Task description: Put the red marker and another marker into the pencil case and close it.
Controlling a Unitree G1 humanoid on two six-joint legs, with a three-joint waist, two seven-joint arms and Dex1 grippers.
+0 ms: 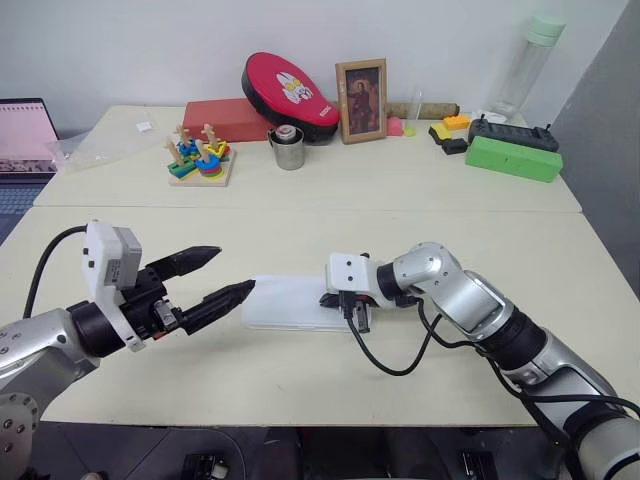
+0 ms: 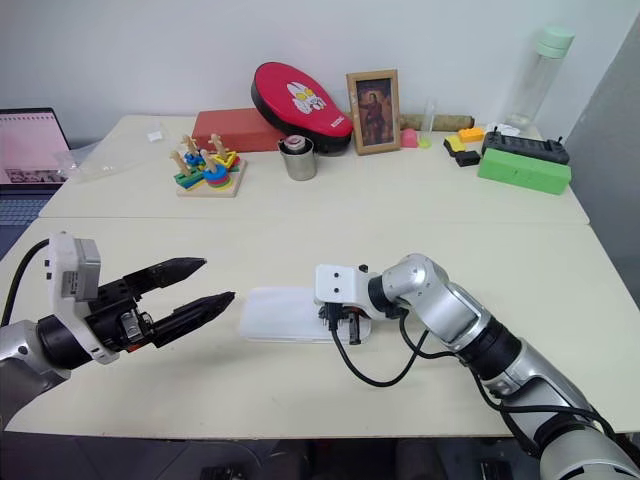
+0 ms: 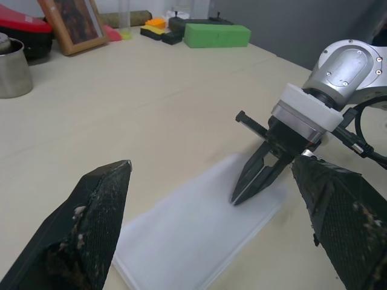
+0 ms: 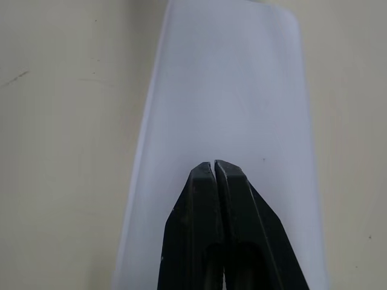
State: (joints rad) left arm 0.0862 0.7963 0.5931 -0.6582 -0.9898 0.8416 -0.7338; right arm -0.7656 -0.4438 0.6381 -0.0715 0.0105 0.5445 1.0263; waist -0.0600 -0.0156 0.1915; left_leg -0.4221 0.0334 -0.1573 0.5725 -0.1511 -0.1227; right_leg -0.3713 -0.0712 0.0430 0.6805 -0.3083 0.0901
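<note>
pencil case (image 1: pixel 290 301): flat smooth white plastic, rounded corners, lid down, near edge of tabletop (image 1: pixel 420 190)
right gripper (image 3: pixel 239 196): fingers pressed together, tip on lid
left gripper (image 1: pixel 228 273): fingers spread, just beside case's left end
rear clutter: red oval pouch (image 1: pixel 291 95), framed picture (image 1: pixel 362 100), metal cup (image 1: pixel 288 148), green block (image 1: pixel 514 158)

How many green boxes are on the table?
1. The green box sits at the far right of the table, in front of a black gadget. Others may be hidden.
</note>
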